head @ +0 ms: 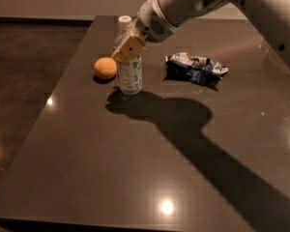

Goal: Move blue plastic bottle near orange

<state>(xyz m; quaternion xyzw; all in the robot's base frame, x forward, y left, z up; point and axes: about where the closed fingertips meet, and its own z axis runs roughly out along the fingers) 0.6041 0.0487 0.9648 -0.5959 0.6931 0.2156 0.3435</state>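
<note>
Near edge of the dark glossy desk (87, 178): two bright light glints on the surface, one close to the near edge, one toward the left edge. A broad arm shadow (193, 134) runs from the near right corner diagonally up to the left and ends at the base of the bottle. Blue plastic bottle (130, 76) stands upright on the desk in the far left part, label facing the camera, white cap (124, 21) on top. Orange (105, 68) sits on the desk just to the left of the bottle, very close; cannot tell whether they touch. Crumpled dark blue and white snack bag (195, 67) lies to the right of the bottle, well apart from it. Gripper (127, 46) is at the bottle's upper body, below the cap; one tan finger of the fingers (129, 47) crosses the front of the bottle, the other is hidden behind it, so they are clamped on the bottle. White robot arm (174, 8) reaches in from the far right, above the bag.
</note>
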